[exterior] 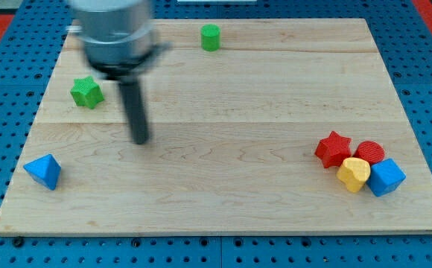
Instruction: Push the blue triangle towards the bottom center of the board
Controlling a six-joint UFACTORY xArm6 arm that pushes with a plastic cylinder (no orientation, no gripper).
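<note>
The blue triangle [43, 171] lies near the view's bottom left corner of the wooden board [223, 126]. My tip [140, 139] rests on the board, above and to the right of the blue triangle, well apart from it. The rod is blurred. A green star [86, 92] sits to the left of the rod, slightly above the tip.
A green cylinder [211, 36] stands near the view's top edge. At the view's right a red star [333, 149], a red cylinder [370, 152], a yellow block [354, 175] and a blue cube [386, 177] cluster together. Blue pegboard surrounds the board.
</note>
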